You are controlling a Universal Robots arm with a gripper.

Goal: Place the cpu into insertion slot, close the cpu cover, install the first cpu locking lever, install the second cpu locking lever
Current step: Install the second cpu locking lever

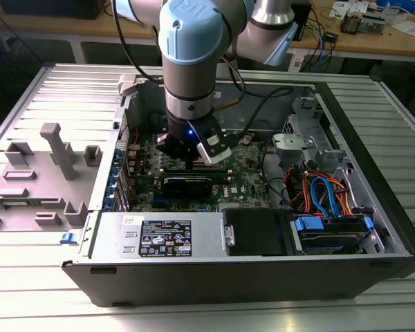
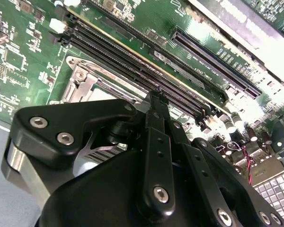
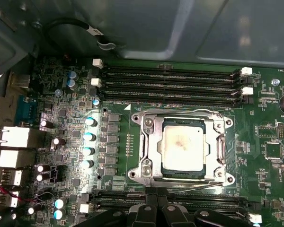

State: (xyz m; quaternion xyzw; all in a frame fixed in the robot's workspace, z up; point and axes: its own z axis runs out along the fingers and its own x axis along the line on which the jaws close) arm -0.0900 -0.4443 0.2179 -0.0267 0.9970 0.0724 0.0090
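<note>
In the first wrist view the cpu (image 3: 182, 146) lies flat in the insertion slot (image 3: 213, 124), its dull silver top showing through the window of the cpu cover (image 3: 149, 142), which lies down over it. One thin wire locking lever (image 3: 180, 112) runs along the socket's edge by the memory slots. A second lever (image 3: 199, 186) runs along the opposite edge. My gripper (image 3: 155, 193) is shut, its tips right at that second lever's end, nothing visible between them. In the second wrist view the gripper (image 2: 154, 97) points down beside the socket frame (image 2: 80, 87). In the exterior view the gripper (image 1: 189, 160) stands over the green motherboard (image 1: 245, 181).
Long black memory slots (image 3: 170, 80) flank the socket on both sides. A black graphics card (image 1: 187, 185) lies close to the gripper. The open computer case (image 1: 373, 180) holds a power supply (image 1: 162, 235) and coloured cables (image 1: 325, 190). A grey fixture (image 1: 52, 149) stands at the exterior view's left.
</note>
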